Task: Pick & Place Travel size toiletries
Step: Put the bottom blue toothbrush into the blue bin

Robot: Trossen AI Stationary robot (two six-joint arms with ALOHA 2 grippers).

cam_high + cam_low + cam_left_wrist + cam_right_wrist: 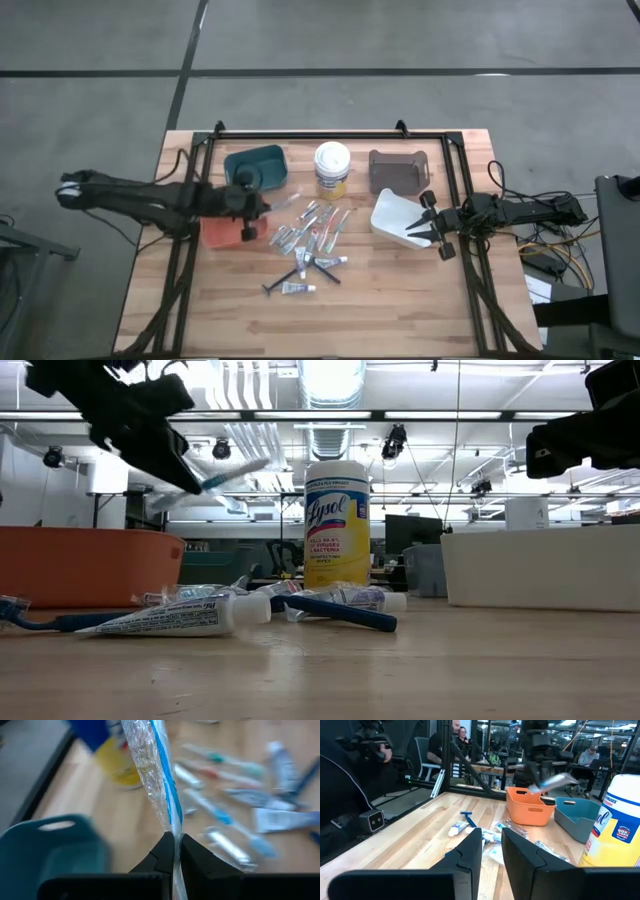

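One wrapped toothbrush (159, 780), blue-striped in crinkly clear film, is pinched at its end by the left hand (174, 851) and carried in the air near the orange bin (222, 233); the rest of the toiletries (312, 240) lie scattered mid-desk (380, 310) in front of the wipes tub (332, 169). Judged light and stiff, but the film looks slippery, so a firm pinch on the handle seems best. Right hand (491, 851) waits by the white bin (398, 220), fingers slightly parted, holding nothing.
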